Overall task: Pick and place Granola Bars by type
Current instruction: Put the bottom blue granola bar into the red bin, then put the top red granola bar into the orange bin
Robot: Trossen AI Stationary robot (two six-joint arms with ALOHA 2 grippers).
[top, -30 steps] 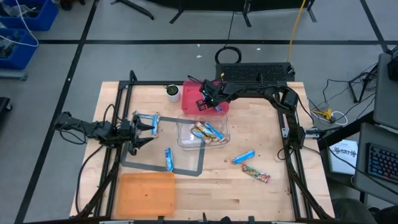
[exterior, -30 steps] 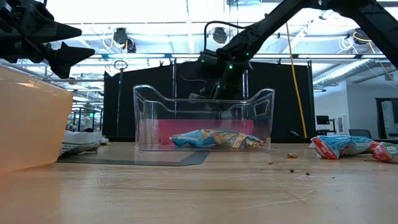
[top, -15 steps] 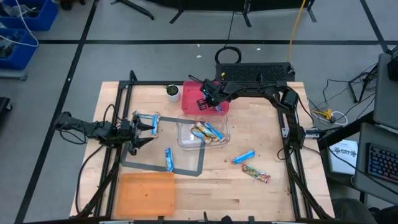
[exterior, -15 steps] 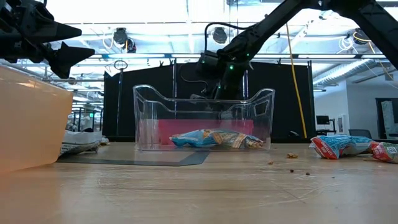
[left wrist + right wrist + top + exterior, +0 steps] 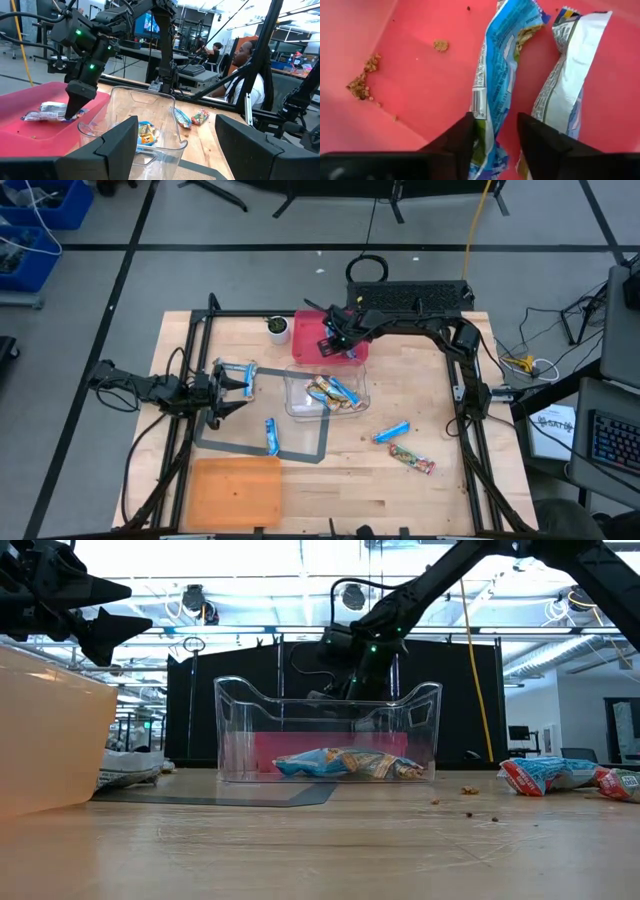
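My right gripper [image 5: 326, 347] is down in the red tray [image 5: 308, 328] at the table's far side, opening around a blue and white granola bar [image 5: 492, 85]. A second bar [image 5: 565, 85] lies beside it. My left gripper [image 5: 238, 380] is open and empty, raised [image 5: 110, 610] above blue bars [image 5: 233, 370] lying on the table's left. The clear bin [image 5: 325, 393] at the middle holds a few bars [image 5: 345, 762]. One blue bar [image 5: 271, 435] lies left of the middle; a blue bar [image 5: 390, 432] and a tan bar [image 5: 412, 459] lie right. My right gripper is releasing the blue and white bar's near end [image 5: 487, 142] from between its two fingers [image 5: 455, 145]. The fingers come from above, slanting down, and lie along the bar. The bar lies flat on the red tray's floor.
A small white cup [image 5: 278, 329] stands left of the red tray. An orange bin [image 5: 235, 490] sits at the near left. A grey mat outline [image 5: 300, 452] lies under the clear bin. Crumbs [image 5: 362, 82] lie in the red tray. People sit beyond the table [image 5: 245, 75].
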